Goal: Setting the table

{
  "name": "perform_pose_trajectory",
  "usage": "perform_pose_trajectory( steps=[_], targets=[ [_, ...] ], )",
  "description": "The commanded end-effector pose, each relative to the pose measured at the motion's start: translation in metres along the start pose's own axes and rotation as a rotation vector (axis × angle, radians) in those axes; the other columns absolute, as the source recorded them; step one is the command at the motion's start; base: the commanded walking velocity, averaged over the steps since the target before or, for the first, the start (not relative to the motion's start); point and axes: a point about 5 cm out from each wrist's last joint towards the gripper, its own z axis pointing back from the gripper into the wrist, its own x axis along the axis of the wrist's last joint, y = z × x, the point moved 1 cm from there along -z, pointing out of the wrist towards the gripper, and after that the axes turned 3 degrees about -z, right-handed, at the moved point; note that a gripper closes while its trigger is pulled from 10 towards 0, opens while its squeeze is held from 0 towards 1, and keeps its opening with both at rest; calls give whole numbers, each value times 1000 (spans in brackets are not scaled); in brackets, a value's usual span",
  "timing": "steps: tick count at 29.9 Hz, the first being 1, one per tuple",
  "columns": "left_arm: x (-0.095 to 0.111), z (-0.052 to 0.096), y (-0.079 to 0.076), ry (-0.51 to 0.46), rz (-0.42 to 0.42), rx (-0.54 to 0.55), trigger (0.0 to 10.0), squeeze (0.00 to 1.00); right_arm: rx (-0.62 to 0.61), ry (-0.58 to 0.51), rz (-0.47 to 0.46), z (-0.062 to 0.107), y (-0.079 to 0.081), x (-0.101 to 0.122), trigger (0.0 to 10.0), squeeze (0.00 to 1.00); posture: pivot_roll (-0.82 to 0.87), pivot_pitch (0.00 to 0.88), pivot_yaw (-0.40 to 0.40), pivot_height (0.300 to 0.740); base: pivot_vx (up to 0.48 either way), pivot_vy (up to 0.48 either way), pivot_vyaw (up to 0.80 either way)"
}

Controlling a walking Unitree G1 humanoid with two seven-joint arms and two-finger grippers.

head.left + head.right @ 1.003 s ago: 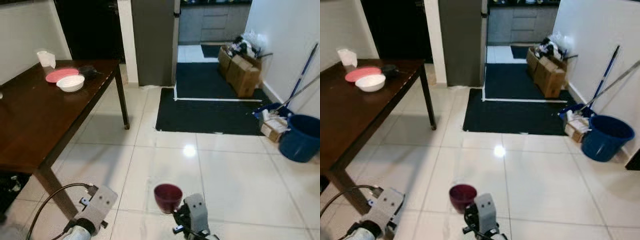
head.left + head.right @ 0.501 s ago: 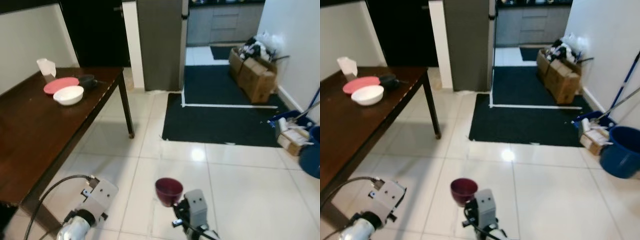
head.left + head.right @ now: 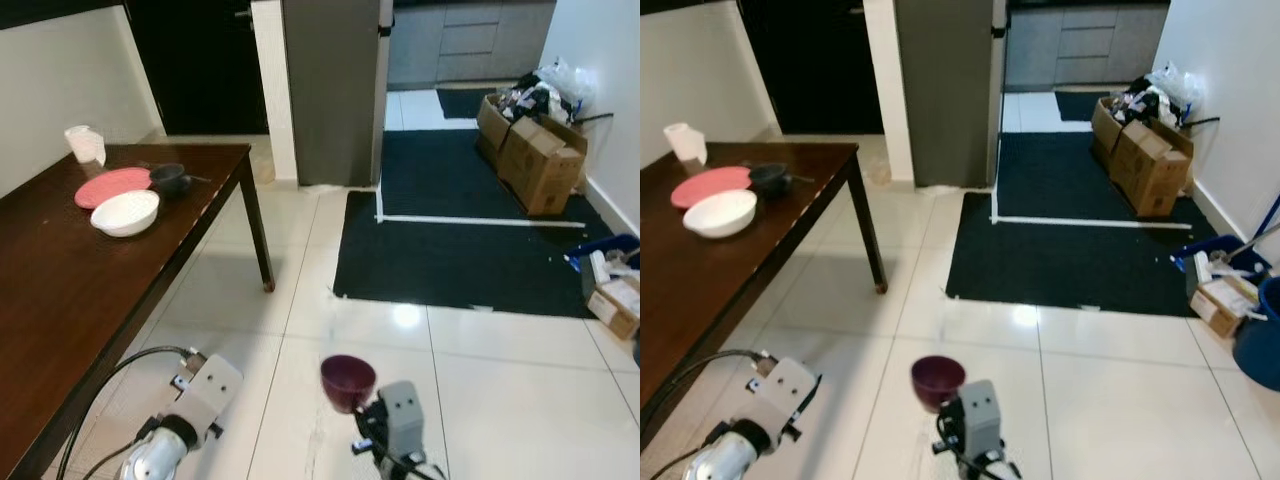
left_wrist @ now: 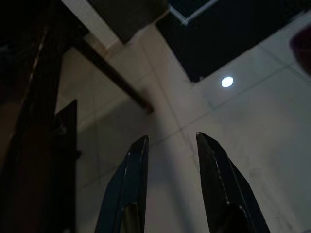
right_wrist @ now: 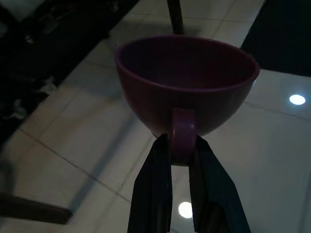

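Two end effectors sit nearest the camera, low over the tiled floor [image 3: 480,400]. Right end effector [image 5: 183,145] is clamped on the handle of a maroon cup [image 3: 347,380]; fingers pinch the handle from both sides, and the cup rides upright with its mouth up, a sensible carry that keeps the bowl clear of the fingers for a clean set-down. Cup appears empty in the right wrist view. Left end effector [image 4: 170,150] holds nothing; its fingers stand apart with a plain gap between them, and it hangs beside the near end of the dark wooden desk [image 3: 60,290].

Desk lies to the robot's left, well apart from the cup. Toward its far corner rest a white bowl [image 3: 124,213], a pink plate [image 3: 110,187] just behind it, a small dark dish [image 3: 168,178] beside the plate, and a white container [image 3: 85,145] at the far edge.

Beyond, a black mat [image 3: 470,240] and cardboard boxes [image 3: 535,160] stand against the wall.

Judgement: cup is in transit; delivery to the desk is not yet done.
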Motion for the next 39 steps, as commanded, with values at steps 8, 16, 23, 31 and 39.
perform_pose_trajectory(
  steps=[8, 16, 23, 31, 39],
  targets=[
    [-9, 3, -9, 30, 25, -29, 10000, 0, -16, -12, 8, 10, -3, -7, 10000, 0, 88, 36, 166, 740, 480, 0, 0],
    [-6, -2, -14, 18, 34, -47, 10000, 0, -78, -80, 44, 14, -17, 6, 10000, 0, 64, 39, 157, 740, 480, 0, 0],
    [-3, -7, -20, 5, 47, -60, 10000, 0, -97, -103, 57, 21, -23, 10, 10000, 0, 41, 48, 148, 740, 480, 0, 0],
    [1, -8, -28, -9, 61, -68, 10000, 0, -106, -83, 72, 32, -30, 6, 10000, 0, 7, 72, 114, 740, 480, 0, 0],
    [9, -9, -30, -41, 103, -18, 10000, 0, -74, -48, 105, 43, -33, 2, 10000, 0, -11, 98, 54, 740, 480, 0, 0]
  ],
)
